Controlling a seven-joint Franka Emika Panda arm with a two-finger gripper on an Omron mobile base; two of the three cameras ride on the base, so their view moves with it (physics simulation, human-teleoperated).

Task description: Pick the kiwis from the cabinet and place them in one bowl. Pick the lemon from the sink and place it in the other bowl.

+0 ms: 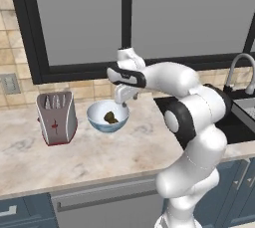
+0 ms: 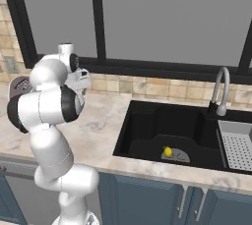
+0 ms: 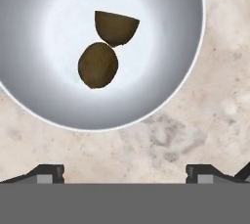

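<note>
Two brown kiwis (image 3: 98, 65) lie touching each other at the bottom of the bowl (image 1: 95, 118), one whole and oval, the other showing a flat cut-looking edge in the hand view. The light blue bowl stands on the marbled worktop (image 1: 30, 147), toward its back edge, just beside a grey and red toaster (image 1: 56, 117) on its left. The gripper (image 3: 125, 171) hangs by the bowl's right rim with its jaws spread wide and nothing between them; in the hand view its two dark fingertips (image 3: 48, 173) stand far apart over bare worktop. The white arm (image 1: 191, 122) bends up from the front edge of the worktop and reaches over to the bowl. To the right, the black sink (image 2: 147, 135) is sunk into the worktop, and the yellow lemon (image 2: 168, 152) rests on its floor near the round drain (image 2: 178, 156). A curved silver tap (image 2: 221, 89) rises at the sink's back edge, with a grey perforated tray (image 2: 237, 145) at its right end. Blue drawers (image 2: 147, 199) run below the front edge.
</note>
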